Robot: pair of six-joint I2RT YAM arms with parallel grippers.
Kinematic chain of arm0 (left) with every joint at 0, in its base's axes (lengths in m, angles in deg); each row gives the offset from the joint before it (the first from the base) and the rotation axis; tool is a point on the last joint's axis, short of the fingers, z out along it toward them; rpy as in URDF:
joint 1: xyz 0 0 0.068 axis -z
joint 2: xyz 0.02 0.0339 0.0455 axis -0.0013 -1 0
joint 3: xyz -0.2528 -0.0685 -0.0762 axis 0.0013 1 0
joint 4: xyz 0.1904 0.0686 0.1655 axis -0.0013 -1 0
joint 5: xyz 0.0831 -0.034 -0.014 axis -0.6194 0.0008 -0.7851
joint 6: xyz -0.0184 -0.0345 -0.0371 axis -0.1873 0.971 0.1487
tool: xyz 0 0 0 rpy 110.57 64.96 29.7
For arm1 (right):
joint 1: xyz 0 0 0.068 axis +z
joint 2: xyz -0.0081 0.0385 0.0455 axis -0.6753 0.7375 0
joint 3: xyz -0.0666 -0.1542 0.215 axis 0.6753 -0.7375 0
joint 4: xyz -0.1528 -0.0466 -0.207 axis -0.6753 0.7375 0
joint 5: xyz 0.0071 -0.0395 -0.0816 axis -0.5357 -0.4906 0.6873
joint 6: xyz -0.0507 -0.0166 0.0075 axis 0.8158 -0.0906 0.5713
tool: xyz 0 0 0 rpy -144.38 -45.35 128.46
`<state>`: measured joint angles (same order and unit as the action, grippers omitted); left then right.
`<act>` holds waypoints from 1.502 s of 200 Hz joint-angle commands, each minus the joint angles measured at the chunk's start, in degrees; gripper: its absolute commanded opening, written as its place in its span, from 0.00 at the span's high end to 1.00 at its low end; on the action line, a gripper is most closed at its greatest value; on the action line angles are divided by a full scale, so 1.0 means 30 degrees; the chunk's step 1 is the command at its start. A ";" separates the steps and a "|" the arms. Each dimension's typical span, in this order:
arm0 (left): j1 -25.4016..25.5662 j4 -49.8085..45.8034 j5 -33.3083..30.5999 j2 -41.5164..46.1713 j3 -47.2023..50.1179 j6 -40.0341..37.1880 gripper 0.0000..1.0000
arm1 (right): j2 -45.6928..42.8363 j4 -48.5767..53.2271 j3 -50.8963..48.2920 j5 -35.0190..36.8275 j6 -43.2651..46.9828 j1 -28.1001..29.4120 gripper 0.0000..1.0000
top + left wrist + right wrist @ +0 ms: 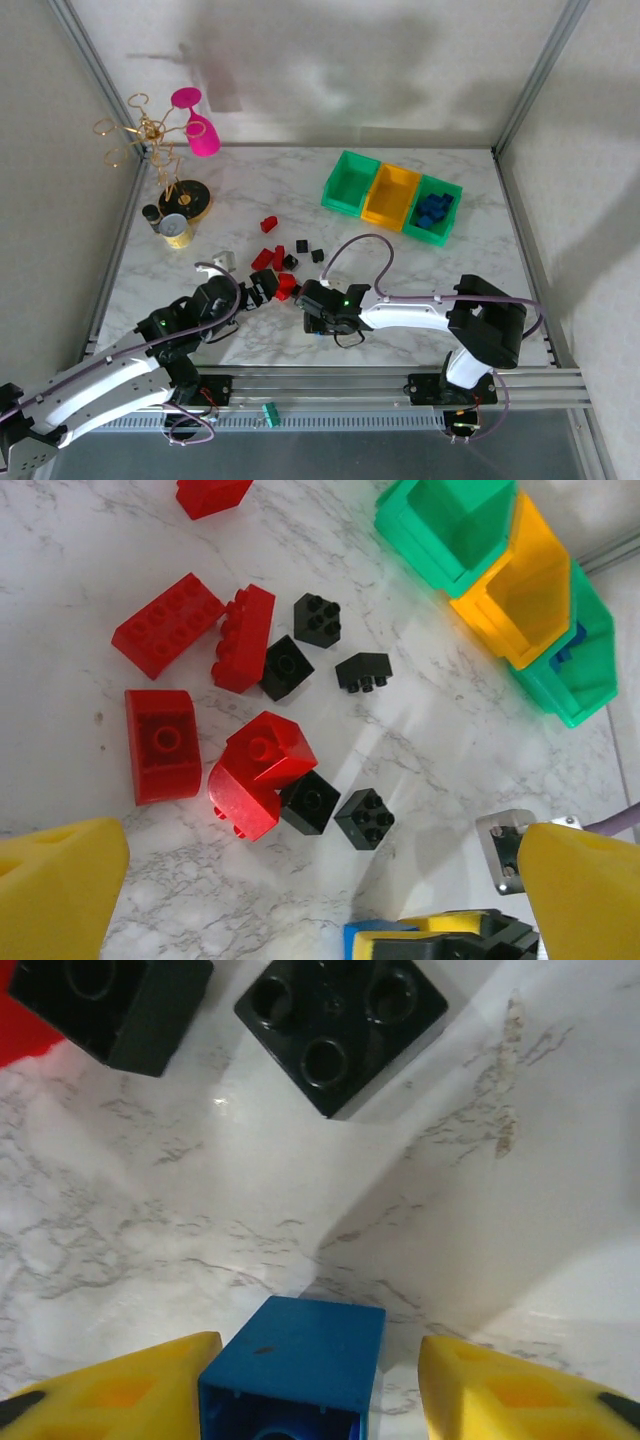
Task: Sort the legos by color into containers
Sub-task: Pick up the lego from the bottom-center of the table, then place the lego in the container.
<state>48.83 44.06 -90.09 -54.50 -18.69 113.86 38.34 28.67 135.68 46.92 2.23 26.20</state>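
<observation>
Right wrist view: my right pincer (318, 1355) stands part open around a blue brick (292, 1370) on the marble surface (480, 1220), with a gap on one side. I judge it light, stiff and slick; I'd squeeze its flat side walls squarely.

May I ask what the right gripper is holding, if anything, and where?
Nothing is clamped: a blue brick sits between the jaws of the right gripper, with a gap on one side.
</observation>
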 commanded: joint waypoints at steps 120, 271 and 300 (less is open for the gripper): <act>-0.0118 0.0919 -0.0118 -0.0934 -0.0658 -0.0383 0.00 | -0.3265 0.3154 0.0360 0.2799 0.1713 -0.1888 0.68; -0.0129 0.6207 0.1503 -0.7781 -0.3903 -0.2333 0.00 | -0.1919 -0.0868 0.4340 0.3996 1.0665 -1.7914 0.67; -0.0130 0.6769 0.1407 -0.8896 -0.4631 -0.2596 0.00 | 0.0595 -0.1326 0.5933 0.3515 1.1336 -1.9459 0.66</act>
<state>48.83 61.09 -86.33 -79.50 -29.99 107.96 35.24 26.99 149.63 57.83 32.16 -29.18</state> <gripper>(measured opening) 0.996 0.344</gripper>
